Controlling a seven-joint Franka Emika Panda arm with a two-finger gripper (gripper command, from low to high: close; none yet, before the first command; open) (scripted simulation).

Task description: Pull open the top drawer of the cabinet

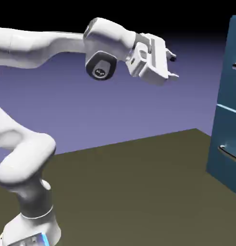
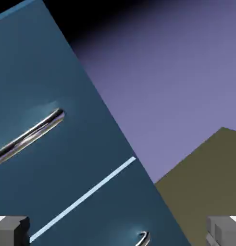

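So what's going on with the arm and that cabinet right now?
The white arm is reaching toward the teal cabinet with its gripper open and holding nothing. It is in mid-air, clearly short of the cabinet, roughly level with the top drawer. In the hand view the top drawer's silver handle lies ahead, off to the side, untouched. The drawer looks shut.
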